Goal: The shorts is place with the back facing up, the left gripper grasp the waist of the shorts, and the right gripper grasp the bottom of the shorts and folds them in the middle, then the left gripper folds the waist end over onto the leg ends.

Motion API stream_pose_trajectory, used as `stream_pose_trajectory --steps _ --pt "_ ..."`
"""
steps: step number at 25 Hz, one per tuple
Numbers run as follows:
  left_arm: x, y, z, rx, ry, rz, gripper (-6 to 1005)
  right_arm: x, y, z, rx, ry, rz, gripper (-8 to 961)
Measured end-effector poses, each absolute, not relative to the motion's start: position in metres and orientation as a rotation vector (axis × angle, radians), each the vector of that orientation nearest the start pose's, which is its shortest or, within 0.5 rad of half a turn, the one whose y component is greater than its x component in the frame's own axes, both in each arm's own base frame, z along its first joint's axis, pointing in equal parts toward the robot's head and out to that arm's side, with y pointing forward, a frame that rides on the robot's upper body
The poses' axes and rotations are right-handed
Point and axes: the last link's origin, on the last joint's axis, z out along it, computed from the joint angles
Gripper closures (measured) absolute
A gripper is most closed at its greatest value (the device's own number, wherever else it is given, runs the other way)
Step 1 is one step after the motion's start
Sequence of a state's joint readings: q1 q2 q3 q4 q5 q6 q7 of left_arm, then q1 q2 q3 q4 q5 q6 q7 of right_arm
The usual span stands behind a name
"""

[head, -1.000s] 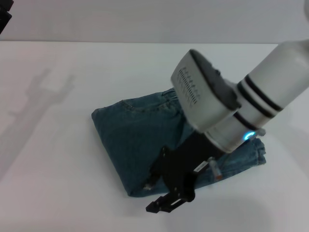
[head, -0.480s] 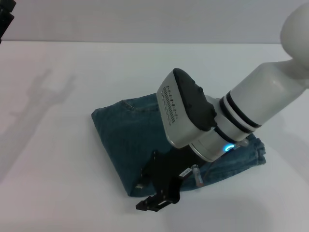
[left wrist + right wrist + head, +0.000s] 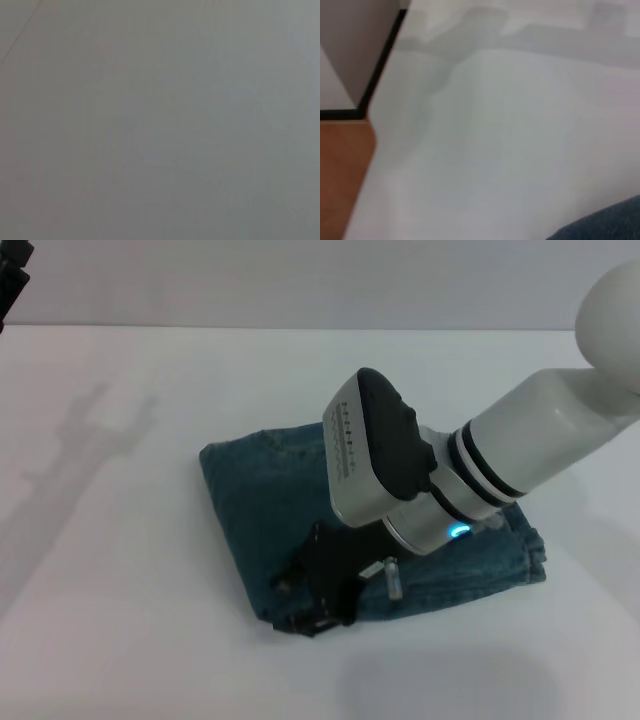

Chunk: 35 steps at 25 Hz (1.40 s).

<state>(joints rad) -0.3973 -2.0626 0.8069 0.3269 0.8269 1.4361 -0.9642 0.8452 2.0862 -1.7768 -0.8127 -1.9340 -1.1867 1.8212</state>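
Note:
The blue denim shorts point(image 3: 262, 510) lie folded into a compact rectangle in the middle of the white table point(image 3: 120, 620). The right gripper point(image 3: 305, 612), black on a bulky white arm with a blue light, is down on the near-left corner of the shorts, and its tips are lost against the dark cloth. A denim edge point(image 3: 605, 222) shows in the right wrist view. Of the left gripper point(image 3: 10, 268) only a black piece shows at the far left corner of the head view, far from the shorts. The waist and leg ends are hidden by the arm and the fold.
The left arm's shadow point(image 3: 80, 450) falls across the table on the left. In the right wrist view the table's black edge point(image 3: 380, 65) and a wooden floor point(image 3: 342, 170) show. The left wrist view is plain grey.
The right arm swung left and lowered, bringing its gripper from just off the near edge onto the shorts' near-left corner. The shorts shifted slightly.

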Motion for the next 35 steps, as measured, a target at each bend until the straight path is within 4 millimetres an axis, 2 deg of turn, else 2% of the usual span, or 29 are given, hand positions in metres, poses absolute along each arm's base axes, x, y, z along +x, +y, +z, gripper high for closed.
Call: stream_pose_trajectory --steps 10,17,19,22,23,24,25,30,35 --pt "-0.302 0.335 0.065 -1.639 -0.616 -1.312 140 0.121 0.356 -0.128 -3.082 0.003 -0.097 483" --pt "-0.306 0.332 0.066 -1.630 -0.626 -1.303 140 0.117 0.337 -0.117 -3.147 -0.126 -0.033 483" --pt "-0.308 0.331 0.067 -1.622 -0.626 -1.300 140 0.117 0.330 -0.109 -3.128 -0.178 0.031 483" --pt "-0.310 0.331 0.069 -1.612 -0.627 -1.296 140 0.118 0.325 -0.094 -3.032 -0.232 0.226 483" --pt "-0.310 0.330 0.069 -1.608 -0.627 -1.295 140 0.118 0.325 -0.089 -2.998 -0.224 0.309 483" --pt "-0.312 0.330 0.070 -1.601 -0.630 -1.293 140 0.120 0.330 -0.075 -2.908 -0.192 0.471 483" --pt "-0.312 0.330 0.070 -1.601 -0.630 -1.293 140 0.120 0.330 -0.075 -2.908 -0.192 0.471 483" --pt "-0.314 0.329 0.070 -1.588 -0.635 -1.289 140 0.142 0.353 -0.033 -2.618 -0.034 0.812 483" --pt "-0.317 0.326 0.070 -1.583 -0.636 -1.279 140 0.176 0.365 -0.001 -2.284 0.015 0.977 484"
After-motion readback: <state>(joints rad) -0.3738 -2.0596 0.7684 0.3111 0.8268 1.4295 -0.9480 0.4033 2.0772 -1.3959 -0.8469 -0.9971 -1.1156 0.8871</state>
